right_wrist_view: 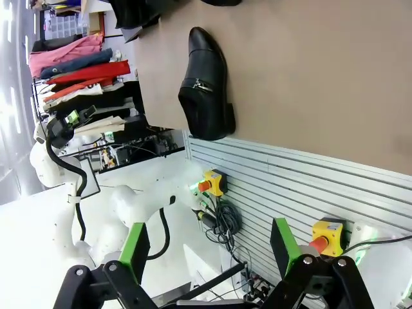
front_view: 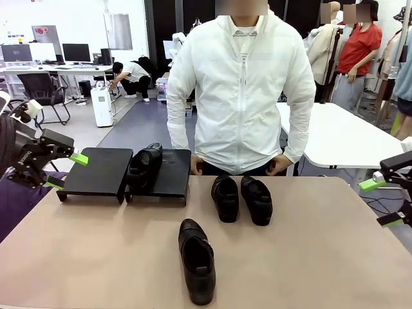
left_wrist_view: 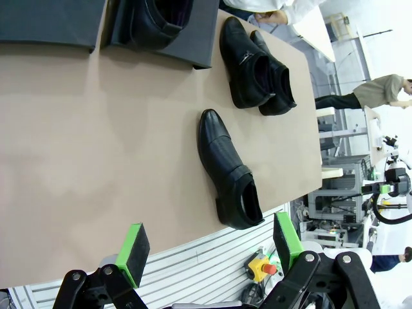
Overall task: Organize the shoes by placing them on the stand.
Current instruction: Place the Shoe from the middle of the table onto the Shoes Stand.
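Black leather loafers lie in three spots: first shoe (front_view: 145,166) on the right rack (front_view: 174,177), second shoe (front_view: 225,198) and third shoe (front_view: 256,201) side by side on the worktop (front_view: 96,257) before the person (front_view: 238,96), and fourth shoe (front_view: 196,261) alone nearer the robot. The left rack (front_view: 96,168) stands just beside the right rack. The left tool (front_view: 65,171) hovers released at the left rack's outer end. The right tool (front_view: 381,203) hangs released off the worktop's right edge.

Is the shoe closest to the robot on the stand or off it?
Off. The loafer lies sole-down on the table, apart from the left stand and right stand.
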`<state>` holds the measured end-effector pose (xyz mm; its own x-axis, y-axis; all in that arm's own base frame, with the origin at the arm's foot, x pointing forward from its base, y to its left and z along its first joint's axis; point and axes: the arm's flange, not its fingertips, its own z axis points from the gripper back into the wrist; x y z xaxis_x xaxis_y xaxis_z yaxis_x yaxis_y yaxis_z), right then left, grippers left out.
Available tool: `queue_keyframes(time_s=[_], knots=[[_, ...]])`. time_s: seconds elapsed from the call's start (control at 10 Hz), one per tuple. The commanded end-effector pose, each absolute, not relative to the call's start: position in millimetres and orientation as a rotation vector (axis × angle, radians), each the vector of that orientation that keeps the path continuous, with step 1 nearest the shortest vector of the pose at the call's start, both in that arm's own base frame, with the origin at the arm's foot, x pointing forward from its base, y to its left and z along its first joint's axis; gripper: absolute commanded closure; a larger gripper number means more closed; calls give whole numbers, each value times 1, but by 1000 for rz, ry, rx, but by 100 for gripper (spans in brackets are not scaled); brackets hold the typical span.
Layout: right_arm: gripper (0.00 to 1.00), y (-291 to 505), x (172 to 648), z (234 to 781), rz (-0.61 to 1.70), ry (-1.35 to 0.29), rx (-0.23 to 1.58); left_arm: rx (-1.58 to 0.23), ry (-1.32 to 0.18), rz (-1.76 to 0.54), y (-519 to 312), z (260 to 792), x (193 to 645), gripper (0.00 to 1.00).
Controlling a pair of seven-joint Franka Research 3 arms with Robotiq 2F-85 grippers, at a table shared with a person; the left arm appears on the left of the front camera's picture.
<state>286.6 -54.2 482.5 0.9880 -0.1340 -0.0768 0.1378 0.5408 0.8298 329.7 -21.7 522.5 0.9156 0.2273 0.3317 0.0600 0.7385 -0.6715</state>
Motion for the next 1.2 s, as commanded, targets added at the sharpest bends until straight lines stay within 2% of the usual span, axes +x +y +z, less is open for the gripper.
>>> queue_keyframes(time_s=[0.0,0.4,0.6,0.7,0.8,0.9,1.0,1.1], knots=[[0,-59,286,484,-144,-2,979,-735,-405,96,-20,521,327,0],[0,-59,286,484,-144,-2,979,-739,-413,95,-22,523,330,0],[0,-59,286,484,-144,-2,979,-694,-208,-112,-127,527,348,0],[0,-59,286,484,-144,-2,979,-624,-119,52,-193,519,352,0],[0,-59,286,484,-144,-2,979,-602,23,105,-256,503,344,0],[0,-59,286,484,-144,-2,979,-485,154,160,-304,478,330,0],[0,-59,286,484,-144,-2,979,-374,208,165,-325,457,318,0],[0,-59,286,484,-144,-2,979,-284,201,129,-331,443,311,0]])
